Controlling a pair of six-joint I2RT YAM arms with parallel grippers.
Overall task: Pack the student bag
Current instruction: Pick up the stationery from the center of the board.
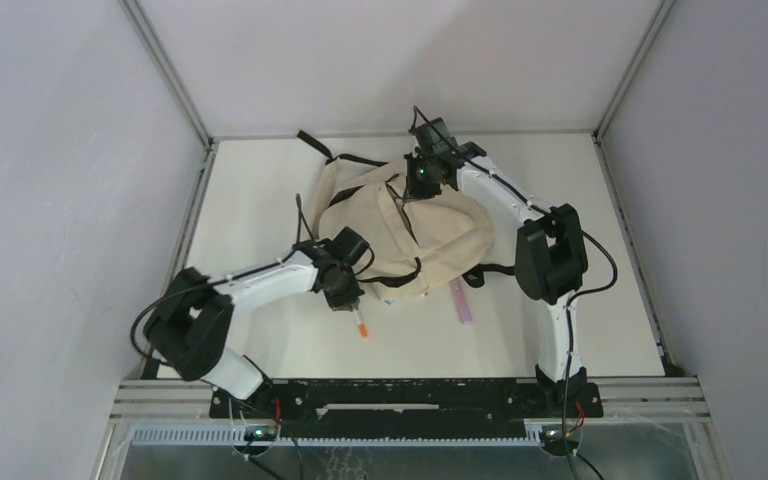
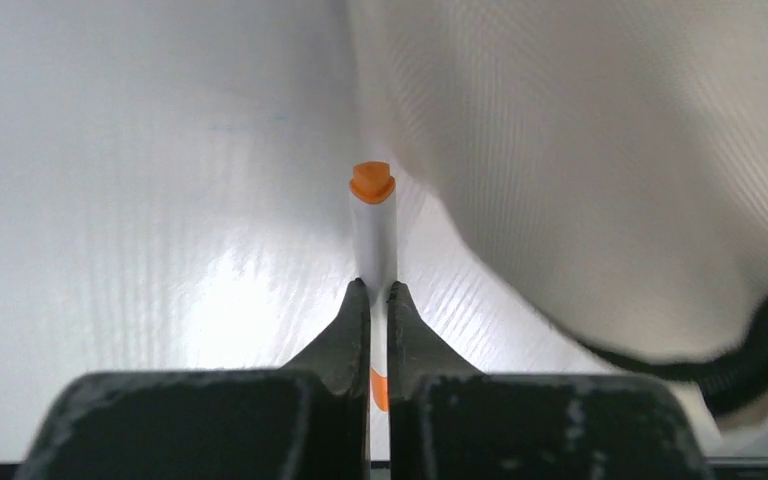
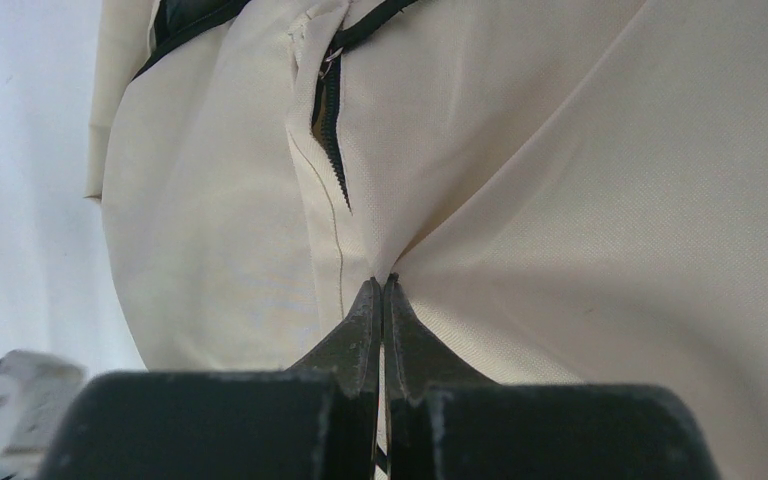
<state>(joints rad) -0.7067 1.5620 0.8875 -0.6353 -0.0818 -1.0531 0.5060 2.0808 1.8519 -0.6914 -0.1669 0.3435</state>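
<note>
From above: found the student bag (image 1: pixel 400 225) slumped on the table (image 1: pixel 260 190), cream, black straps trailing off its far side. Logged the left gripper (image 1: pixel 348 298) at the bag's near-left edge, pinching an orange-tipped pen (image 1: pixel 360 322) pointing away from the bag. Logged the right gripper (image 1: pixel 422 178) at the bag's far side, down on the cloth. Noted a pink pen (image 1: pixel 461 300) lying loose just off the bag's near edge. Left wrist: confirmed jaws pressed onto the white barrel, orange cap well ahead of the fingertips, bag cloth bulging just right of it, black trim (image 2: pixel 760 350) beyond at lower right; cannot tell whether lifted or resting. Narrow hold on a smooth barrel, so likely to pivot or slide out on swinging toward the bag; could also catch the overhanging cloth and drag the bag askew. Right wrist: saw jaws pressed together on a small pucker of bag cloth just below the black zipper (image 3: pixel 332 140), parted only a short way. Shallow pinch, so liable to slip free under pull, letting the cloth fall back; no mouth wide enough for the pen visible here, hence risk of jabbing closed cloth
</note>
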